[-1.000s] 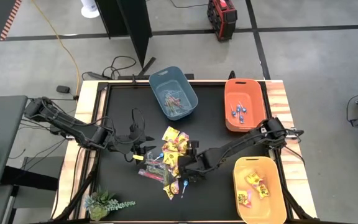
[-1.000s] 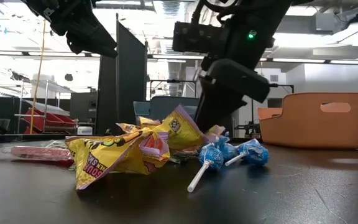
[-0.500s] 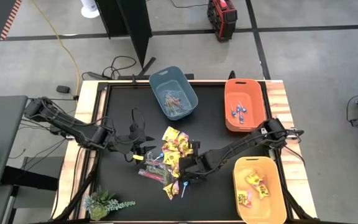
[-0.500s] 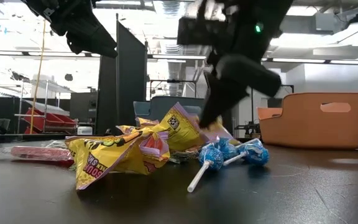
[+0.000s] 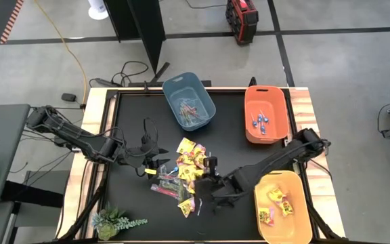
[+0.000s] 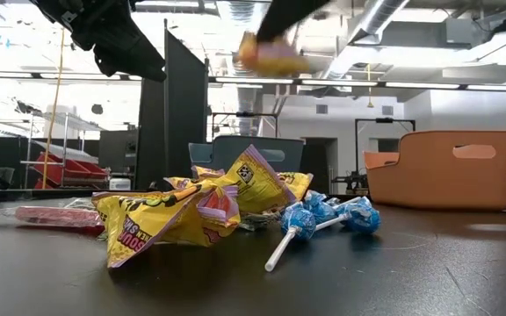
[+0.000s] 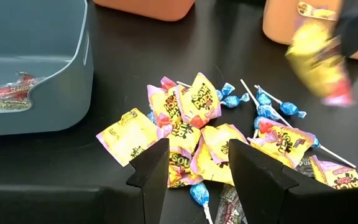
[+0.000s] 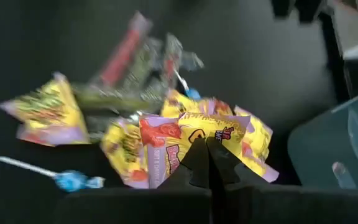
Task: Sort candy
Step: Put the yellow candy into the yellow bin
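Observation:
The candy lies in a pile mid-table: yellow packets with red print, blue lollipops and slim clear-wrapped sticks. My right gripper hangs over the pile's right side, shut on one yellow packet high above the table. My left gripper hovers open at the pile's left side, with nothing between its fingers. My right gripper pinches the yellow packet by one edge between its two fingers. The fingers slant downward from above. The packet is lifted clear of the pile and the table, spreading out just beyond the fingertips.
A blue-grey bin with slim sticks stands at the far middle. An orange bin with lollipops is at the far right, and a yellow-orange bin with yellow packets at the near right. A small plant sits at the near left corner.
My right gripper has taken hold of a yellow packet at the pile's right side and risen with it. The packet is now lifted clear, near the top of the low view. The right arm has swung a little toward the near edge.

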Controlling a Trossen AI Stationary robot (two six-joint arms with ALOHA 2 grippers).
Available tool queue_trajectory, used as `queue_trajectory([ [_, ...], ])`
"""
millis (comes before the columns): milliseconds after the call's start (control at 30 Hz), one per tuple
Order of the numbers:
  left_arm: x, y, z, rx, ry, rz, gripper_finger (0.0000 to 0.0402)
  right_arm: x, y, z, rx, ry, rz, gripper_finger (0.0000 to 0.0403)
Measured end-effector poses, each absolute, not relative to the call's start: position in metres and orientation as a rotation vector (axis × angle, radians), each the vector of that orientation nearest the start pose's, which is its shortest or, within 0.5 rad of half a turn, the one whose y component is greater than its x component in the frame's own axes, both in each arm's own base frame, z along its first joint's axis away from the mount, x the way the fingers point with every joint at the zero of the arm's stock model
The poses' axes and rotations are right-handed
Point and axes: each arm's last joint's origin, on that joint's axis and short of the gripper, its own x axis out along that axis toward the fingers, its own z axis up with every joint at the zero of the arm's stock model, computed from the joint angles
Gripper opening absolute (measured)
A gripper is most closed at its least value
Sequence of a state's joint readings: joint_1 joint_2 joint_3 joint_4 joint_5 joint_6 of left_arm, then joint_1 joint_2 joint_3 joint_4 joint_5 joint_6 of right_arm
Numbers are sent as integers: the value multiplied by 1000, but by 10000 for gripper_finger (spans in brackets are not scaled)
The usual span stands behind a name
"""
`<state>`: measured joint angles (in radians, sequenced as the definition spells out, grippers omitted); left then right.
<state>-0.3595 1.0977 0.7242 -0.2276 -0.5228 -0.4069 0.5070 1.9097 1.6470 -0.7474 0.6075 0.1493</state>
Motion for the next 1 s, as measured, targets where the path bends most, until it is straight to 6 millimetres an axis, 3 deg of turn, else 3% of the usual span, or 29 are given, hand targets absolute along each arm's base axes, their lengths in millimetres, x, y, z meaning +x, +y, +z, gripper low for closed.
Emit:
queue_trajectory([
  [200, 217, -66, 252, -139, 500, 264, 160, 315, 203, 292, -359, 773, -129, 0],
  [567, 217, -66, 253, -146, 498, 266, 160, 170, 203, 305, -37, 887, -278, 0],
  [733, 217, -66, 253, -148, 498, 266, 160, 141, 212, 300, 128, 1032, -330, 0],
  [900, 217, -66, 253, -156, 496, 269, 160, 130, 225, 285, 218, 1150, -436, 8],
  [1000, 217, -66, 253, -159, 495, 270, 160, 129, 231, 273, 214, 1198, -541, 32],
])
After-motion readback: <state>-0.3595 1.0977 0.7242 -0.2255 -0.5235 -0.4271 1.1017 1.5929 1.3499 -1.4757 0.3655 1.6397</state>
